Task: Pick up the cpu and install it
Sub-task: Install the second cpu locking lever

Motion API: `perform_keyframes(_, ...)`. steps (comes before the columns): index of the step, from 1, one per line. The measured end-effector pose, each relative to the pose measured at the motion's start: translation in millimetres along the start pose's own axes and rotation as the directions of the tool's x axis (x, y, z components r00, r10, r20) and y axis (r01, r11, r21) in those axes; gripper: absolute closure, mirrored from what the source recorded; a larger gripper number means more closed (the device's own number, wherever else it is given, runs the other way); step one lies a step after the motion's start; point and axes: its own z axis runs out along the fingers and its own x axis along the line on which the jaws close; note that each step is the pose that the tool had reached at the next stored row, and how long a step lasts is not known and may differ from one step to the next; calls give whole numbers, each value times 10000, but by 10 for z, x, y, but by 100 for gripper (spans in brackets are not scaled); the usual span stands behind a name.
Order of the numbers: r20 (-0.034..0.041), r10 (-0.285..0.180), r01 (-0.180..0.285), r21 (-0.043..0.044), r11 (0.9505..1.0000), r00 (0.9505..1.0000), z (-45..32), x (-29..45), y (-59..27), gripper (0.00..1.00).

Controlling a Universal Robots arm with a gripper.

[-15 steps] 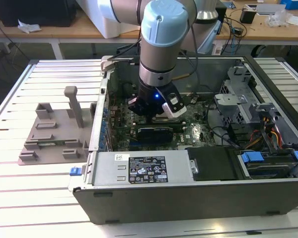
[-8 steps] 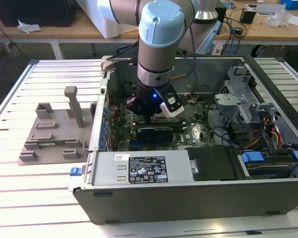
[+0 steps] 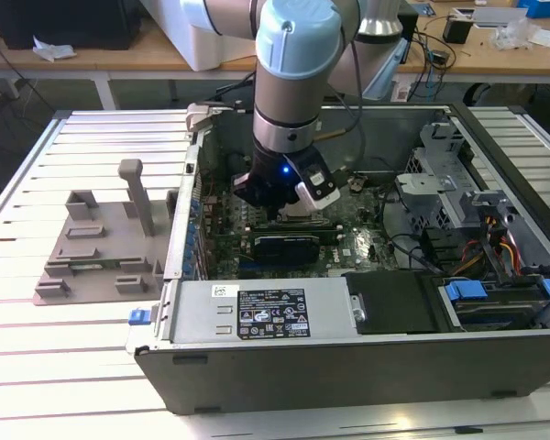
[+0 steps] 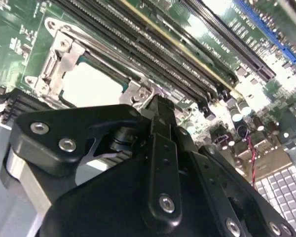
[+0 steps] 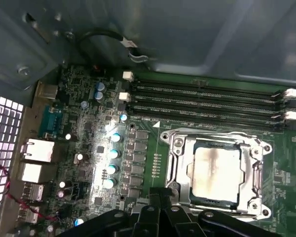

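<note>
We saw the cpu [image 5: 216, 170] as dull silver metal with a smudged, matt top, framed by a shinier bare-metal socket bracket [image 5: 176, 165]. The gripper [image 4: 158, 106] looked matt black, with bright metal screws.

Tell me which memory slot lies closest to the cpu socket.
Of the four parallel memory slots, the one bordering the socket frame around the cpu; the others lie farther toward the case wall.

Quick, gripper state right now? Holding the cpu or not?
Gripper: shut, holding nothing. The cpu already sits in the socket on the motherboard, with the gripper just beside it.
</note>
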Motion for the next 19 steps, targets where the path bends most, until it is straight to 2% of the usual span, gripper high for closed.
perform_keyframes(2,-20,11,-11,135,9999,10000,3,-54,29,89)
perform_keyframes(3,-50,22,-21,303,9995,10000,5,-116,52,89)
perform_keyframes(5,-82,35,-31,464,9989,10000,5,-175,72,89)
perform_keyframes(6,-117,50,-43,603,9982,9999,8,-240,96,89)
perform_keyframes(8,-184,68,-54,741,9972,9998,12,-340,137,89)
perform_keyframes(12,-254,90,-68,881,9961,9996,24,-476,226,89)
perform_keyframes(15,-261,95,-71,915,9958,9996,15,-501,260,89)
perform_keyframes(19,-260,95,-71,924,9957,9996,-143,-496,291,89)
